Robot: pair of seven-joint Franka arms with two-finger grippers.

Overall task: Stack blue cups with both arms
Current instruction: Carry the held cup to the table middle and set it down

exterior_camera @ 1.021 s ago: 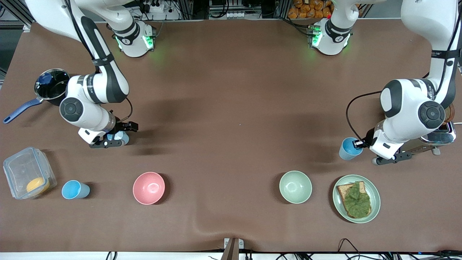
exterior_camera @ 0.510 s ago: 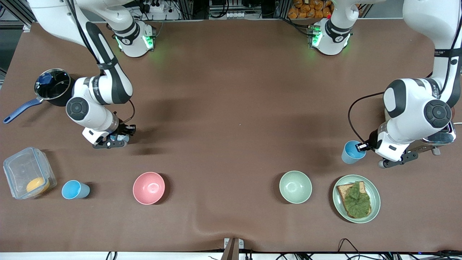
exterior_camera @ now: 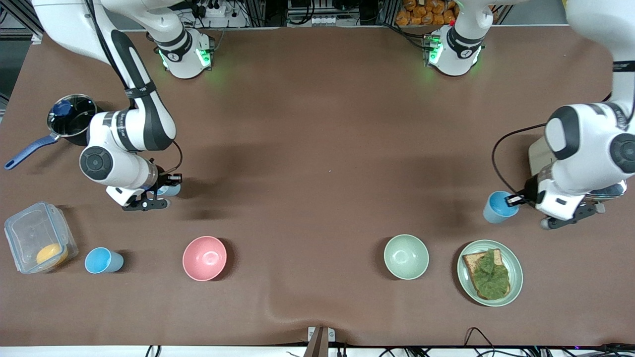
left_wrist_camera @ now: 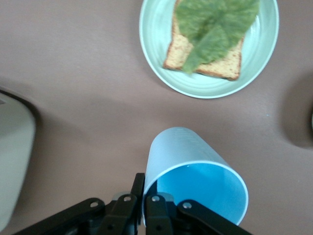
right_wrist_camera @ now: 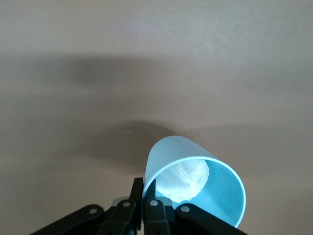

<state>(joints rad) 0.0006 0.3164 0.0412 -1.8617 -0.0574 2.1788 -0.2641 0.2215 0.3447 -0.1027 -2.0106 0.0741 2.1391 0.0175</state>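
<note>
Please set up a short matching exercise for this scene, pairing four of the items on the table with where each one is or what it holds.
Things:
1. free blue cup
2. pink bowl
3. pale-green plate
4. blue-handled saucepan

Places or states:
A. carries a slice of bread topped with a green leaf
B. stands between the clear lidded container and the pink bowl
C. lies farthest from the front camera, at the right arm's end
D. sits empty beside the pale-green bowl, toward the right arm's end

Pairs: 1-B, 2-D, 3-A, 4-C

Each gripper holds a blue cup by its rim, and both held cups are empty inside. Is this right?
Not quite. The left gripper holds an empty blue cup, but the right wrist view shows something white and crumpled inside the cup that the right gripper holds by its rim.
</note>
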